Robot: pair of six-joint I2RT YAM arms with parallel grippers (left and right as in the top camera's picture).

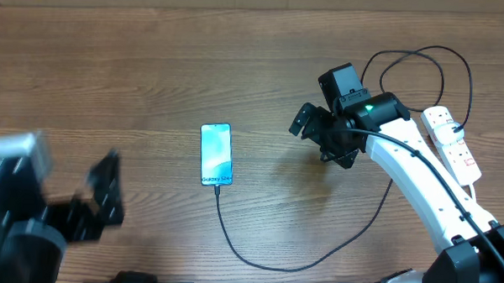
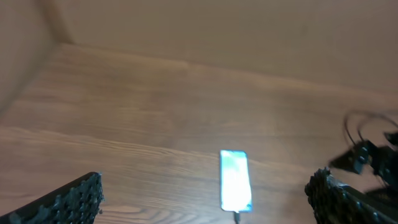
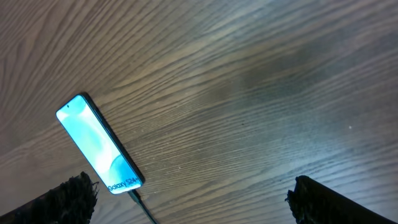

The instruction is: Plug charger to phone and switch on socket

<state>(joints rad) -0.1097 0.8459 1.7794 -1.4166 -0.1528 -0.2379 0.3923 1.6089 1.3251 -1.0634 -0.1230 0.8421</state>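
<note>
Lying flat on the desk [image 1: 137, 70] is the phone [image 1: 216, 154], with its screen lit up blue. The charger [image 1: 256, 261] has its small tip in the bottom end of the phone. Its thin black cable curls away to the right, toward the white socket [image 1: 454, 142] at the desk's right edge. The right end effector [image 1: 319, 137] hangs over bare wood to the right of the phone, wide open and holding nothing. The left end effector [image 1: 86, 205] is low on the left, blurry, wide open and empty too.
</note>
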